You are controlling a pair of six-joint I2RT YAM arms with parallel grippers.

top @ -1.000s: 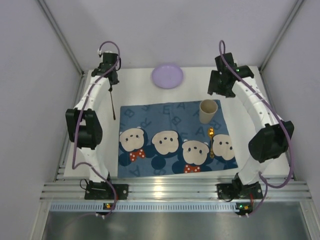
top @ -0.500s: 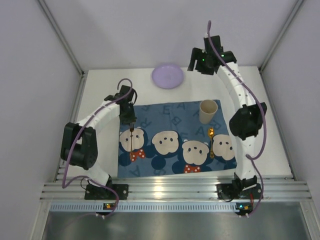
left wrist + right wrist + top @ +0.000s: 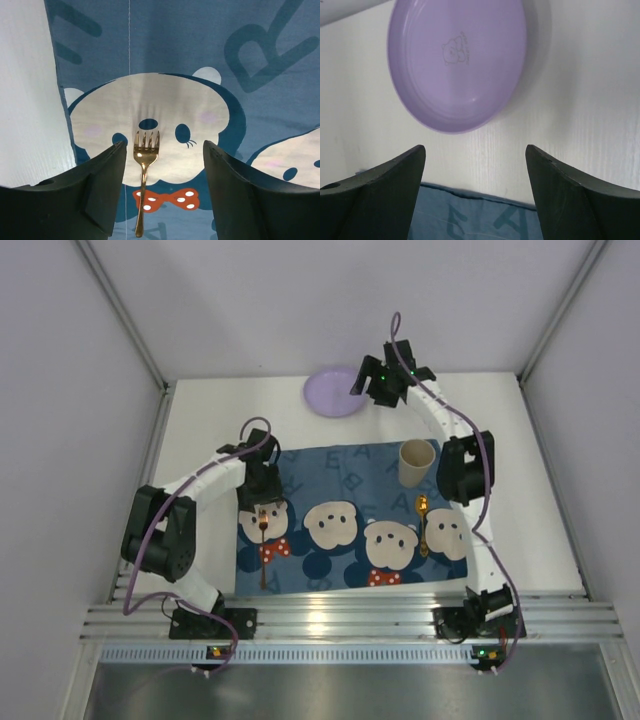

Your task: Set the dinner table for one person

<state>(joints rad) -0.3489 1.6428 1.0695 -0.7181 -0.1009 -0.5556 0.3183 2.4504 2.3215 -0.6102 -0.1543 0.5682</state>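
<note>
A gold fork (image 3: 144, 175) lies flat on the blue mouse-print mat (image 3: 350, 475), over the leftmost mouse face, tines pointing to the far side. My left gripper (image 3: 164, 149) hovers open just above it, and neither finger touches the fork (image 3: 263, 550). The mat covers the middle of the white dinner table (image 3: 190, 440). A lilac plate (image 3: 457, 60) rests on the bare table past the mat's far edge. My right gripper (image 3: 475, 150) hangs open and empty above the strip between plate and mat. From above, the right gripper (image 3: 372, 380) sits just right of the plate (image 3: 335, 392).
A beige cup (image 3: 416, 462) stands upright on the mat's far right part. A gold spoon (image 3: 422, 523) lies on the mat just in front of it. Grey walls close in the table on three sides.
My left gripper carried the fork from the far left of the table onto the mat, then opened and let it go. My right arm swung left to the plate, its jaws widening.
</note>
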